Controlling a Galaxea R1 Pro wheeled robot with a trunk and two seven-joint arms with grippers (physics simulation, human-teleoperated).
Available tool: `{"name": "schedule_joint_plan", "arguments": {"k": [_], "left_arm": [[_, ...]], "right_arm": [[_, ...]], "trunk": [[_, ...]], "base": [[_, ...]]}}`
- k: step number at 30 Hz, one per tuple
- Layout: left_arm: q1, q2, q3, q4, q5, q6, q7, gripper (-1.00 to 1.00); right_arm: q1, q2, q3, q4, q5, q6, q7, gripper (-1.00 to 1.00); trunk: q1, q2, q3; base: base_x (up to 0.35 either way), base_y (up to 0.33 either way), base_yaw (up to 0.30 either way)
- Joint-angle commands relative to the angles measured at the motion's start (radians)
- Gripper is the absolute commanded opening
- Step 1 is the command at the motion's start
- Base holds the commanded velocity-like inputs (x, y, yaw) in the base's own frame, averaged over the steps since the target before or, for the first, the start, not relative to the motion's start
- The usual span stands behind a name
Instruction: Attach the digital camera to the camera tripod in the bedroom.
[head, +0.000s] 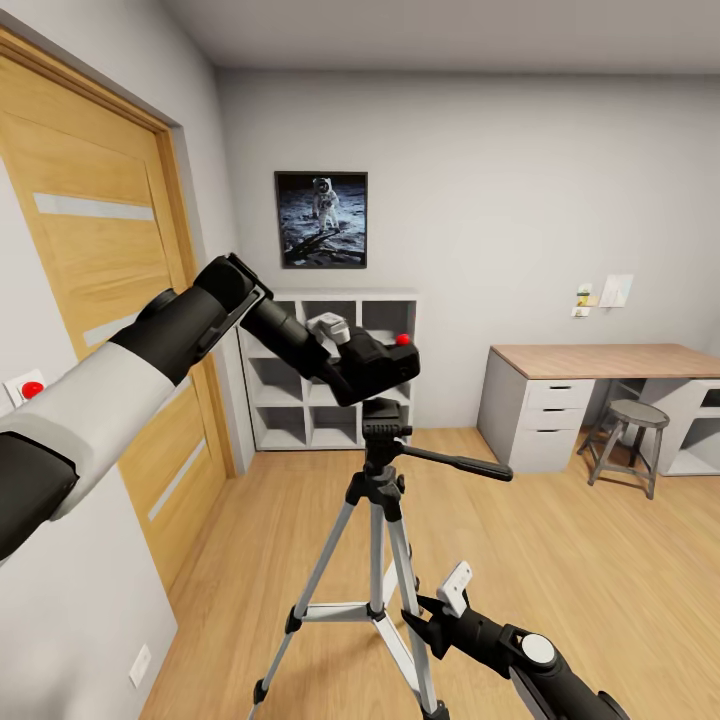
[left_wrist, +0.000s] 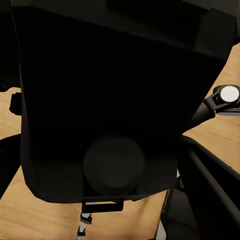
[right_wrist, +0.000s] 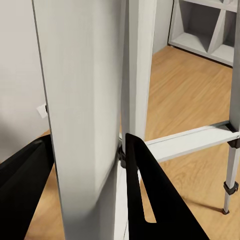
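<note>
The head view looks forward and slightly down across the bedroom toward the white shelves, with the camera tripod close in front. The left wrist view sits right against the digital camera, facing down at the floor. The right wrist view, very near a tripod leg, faces the same shelves.

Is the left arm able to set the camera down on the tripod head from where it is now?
Probably yes. The left claw holds the digital camera just above the camera tripod's black head, with nothing between them.
</note>
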Motion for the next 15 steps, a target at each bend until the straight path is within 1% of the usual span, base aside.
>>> {"name": "schedule_joint_plan", "arguments": {"k": [1, 2, 3, 4, 9, 12, 13, 14, 15], "left_arm": [[-0.001, 0.004, -0.001, -0.002, -0.009, 0.011, -0.013, -1.00], [-0.001, 0.012, 0.000, -0.003, -0.009, 0.011, -0.025, -1.00], [0.000, 0.028, 0.001, -0.004, -0.009, 0.011, -0.059, -1.00], [0.000, 0.038, 0.002, -0.006, -0.009, 0.011, -0.066, -1.00], [0.000, 0.071, 0.001, -0.038, -0.009, 0.011, -0.066, -1.00], [0.000, 0.110, 0.004, -0.084, -0.007, 0.011, -0.066, -1.00], [0.000, 0.118, 0.004, -0.093, -0.007, 0.011, -0.066, -1.00], [0.000, 0.135, 0.005, -0.112, -0.005, 0.011, -0.066, -1.00], [0.000, 0.143, 0.006, -0.122, -0.004, 0.011, -0.066, -1.00]], "right_arm": [[0.000, -0.001, 0.007, 0.003, 0.013, 0.030, 0.003, -1.00], [0.000, -0.001, 0.007, 0.003, 0.013, 0.030, 0.003, -1.00], [0.000, -0.001, 0.007, 0.003, 0.013, 0.030, 0.003, -1.00], [0.000, -0.001, 0.007, 0.003, 0.013, 0.030, 0.003, -1.00], [0.000, -0.001, 0.007, 0.004, 0.013, 0.030, 0.002, -1.00], [0.000, -0.001, 0.007, 0.004, 0.013, 0.030, 0.002, -1.00], [0.000, -0.001, 0.007, 0.004, 0.013, 0.030, 0.001, -1.00], [0.000, -0.001, 0.007, 0.004, 0.013, 0.030, 0.001, -1.00], [0.000, -0.001, 0.007, 0.004, 0.013, 0.030, 0.001, -1.00]], "trunk": [[0.000, 0.000, -0.001], [0.000, 0.000, -0.001], [0.000, 0.000, -0.001], [0.000, 0.000, -0.001], [0.000, 0.000, -0.001], [0.000, 0.000, -0.001], [0.000, 0.000, -0.001], [0.000, 0.000, -0.001], [0.000, 0.000, -0.001]], "base": [[0.000, 0.000, 0.000], [0.000, 0.000, 0.000], [0.000, 0.000, 0.000], [0.000, 0.000, 0.000], [0.000, 0.000, 0.000], [0.000, 0.000, 0.000], [0.000, 0.000, 0.000], [0.000, 0.000, 0.000], [0.000, 0.000, 0.000]]}}
